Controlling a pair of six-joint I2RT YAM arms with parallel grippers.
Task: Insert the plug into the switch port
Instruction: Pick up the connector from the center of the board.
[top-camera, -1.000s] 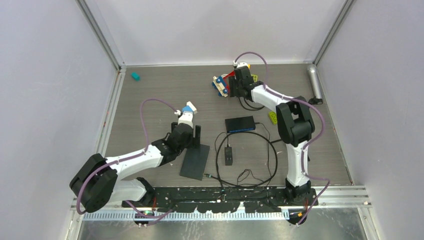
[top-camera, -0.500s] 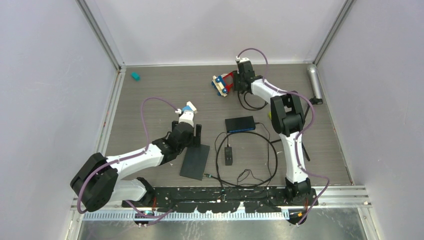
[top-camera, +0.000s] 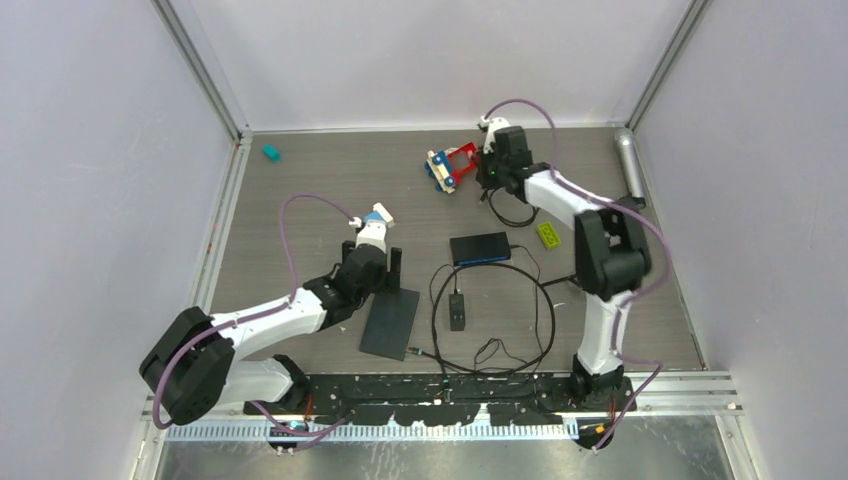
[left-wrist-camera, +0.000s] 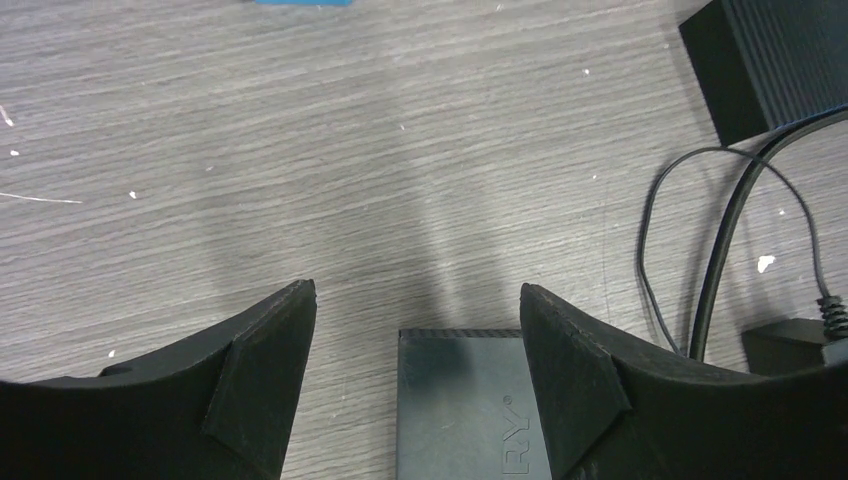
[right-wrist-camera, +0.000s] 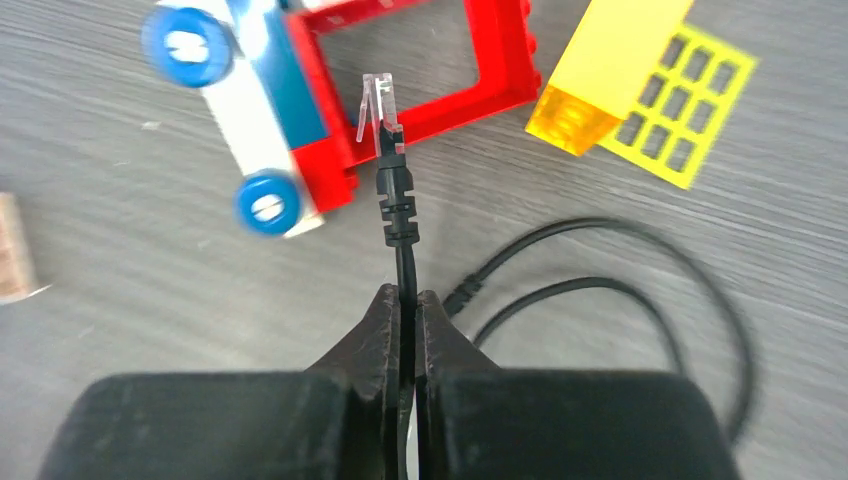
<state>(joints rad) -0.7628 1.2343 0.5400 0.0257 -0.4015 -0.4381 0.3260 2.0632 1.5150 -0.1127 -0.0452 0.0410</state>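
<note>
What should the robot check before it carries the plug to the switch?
1. Right gripper shut on the cable just behind the plug: ok.
2. Plug sticks out free past the gripper: ok.
3. Plug close to the switch: not ok. It is at the back of the table, by the toy.
4. Which side of the switch has the ports: cannot tell.
5. Left gripper steadying the switch: not ok. It is open above a black slab, apart from the switch, and holds nothing.
</note>
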